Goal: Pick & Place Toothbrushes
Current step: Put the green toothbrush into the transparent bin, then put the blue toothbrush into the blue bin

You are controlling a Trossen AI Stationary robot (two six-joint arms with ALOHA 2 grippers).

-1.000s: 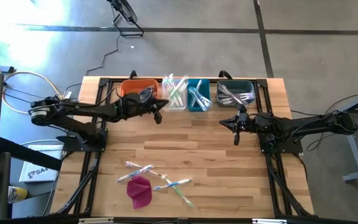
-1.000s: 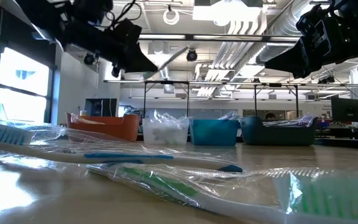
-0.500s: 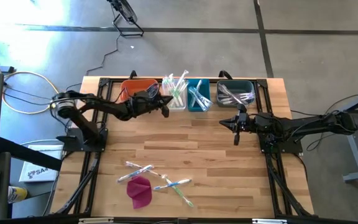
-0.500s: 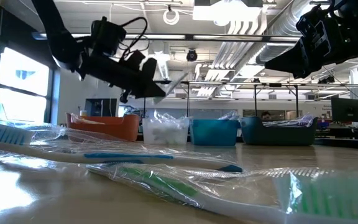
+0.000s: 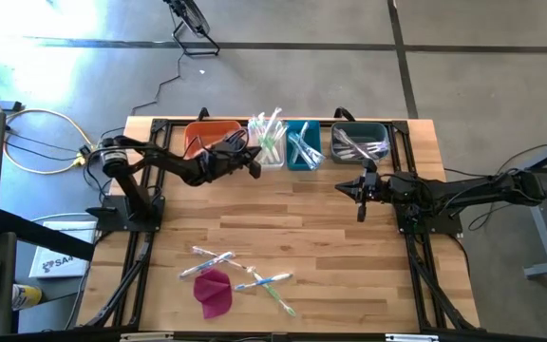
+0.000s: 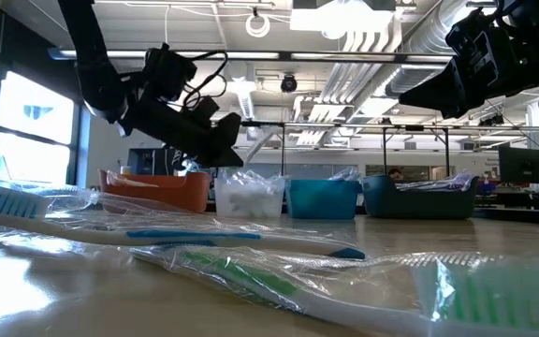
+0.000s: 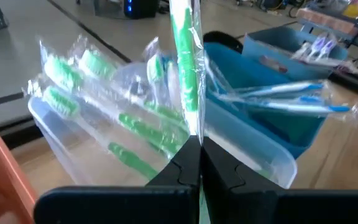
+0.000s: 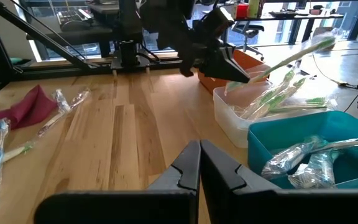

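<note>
Wood-plank counter [image 5: 292, 228] on a dark frame, grey concrete floor around it, open workshop with ceiling ducts behind. Four bins in a row at the far edge: orange bin [image 5: 207, 133], clear bin [image 5: 266, 157], teal bin [image 5: 303, 152], dark grey-blue bin [image 5: 359, 142].

My left jaws [image 5: 253, 168] hang just at the near rim of the clear bin, clamped on a green-handled toothbrush [image 7: 184, 68] in a clear wrapper; it sticks up and outward from the pinch, over that bin. The clear bin already holds several green wrapped toothbrushes [image 7: 98, 93]. The teal bin holds blue-handled ones [image 7: 291, 102], the dark bin has pale ones [image 5: 361, 145]. Can't tell what, if anything, is in the orange bin.

My right jaws [image 5: 362, 207] are pressed together, holding nothing, parked above bare counter a little in front of the dark bin, well apart from the left arm.

Near the front edge, a loose cluster of wrapped toothbrushes on the counter [image 5: 240, 271]: pink and blue ones toward the left, green and blue toward the right. Magenta cloth [image 5: 214, 292] lies just beside them, touching or nearly touching the nearest wrapper. Low view has blue and green brushes filling the foreground.
</note>
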